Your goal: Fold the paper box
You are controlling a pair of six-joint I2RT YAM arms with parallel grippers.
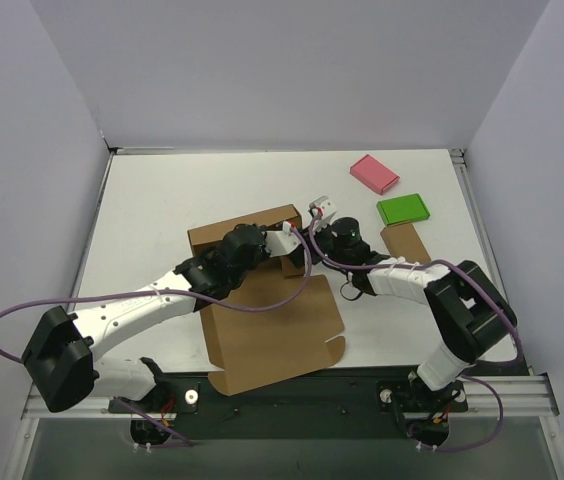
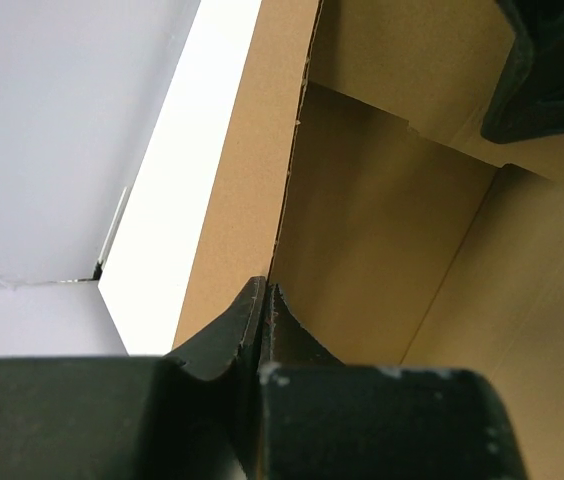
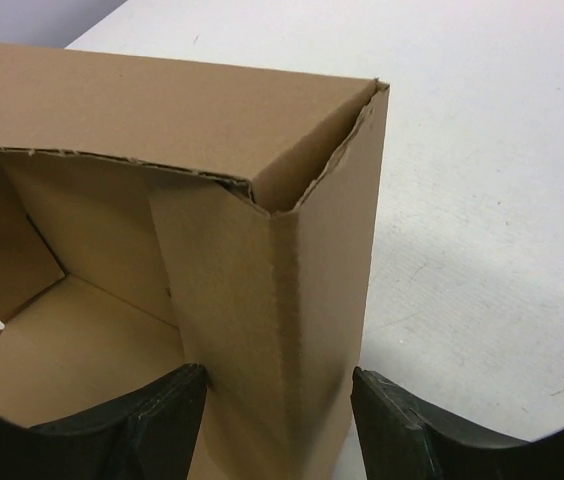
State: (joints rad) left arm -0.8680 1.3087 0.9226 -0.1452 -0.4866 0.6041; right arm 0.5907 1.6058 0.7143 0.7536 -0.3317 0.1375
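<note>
The paper box is a big brown cardboard sheet in mid-table, its far wall and right end raised and its broad near panel lying flat. My left gripper reaches over the box to the raised far wall. In the left wrist view its fingers are pressed together on the top edge of that wall, so it is shut on the cardboard. My right gripper stands open astride the box's upright right corner. One of its fingers is inside the box and the other is outside, apart from the wall.
A pink block, a green block and a small brown block lie to the right of the box on the white table. Grey walls close in the back and both sides.
</note>
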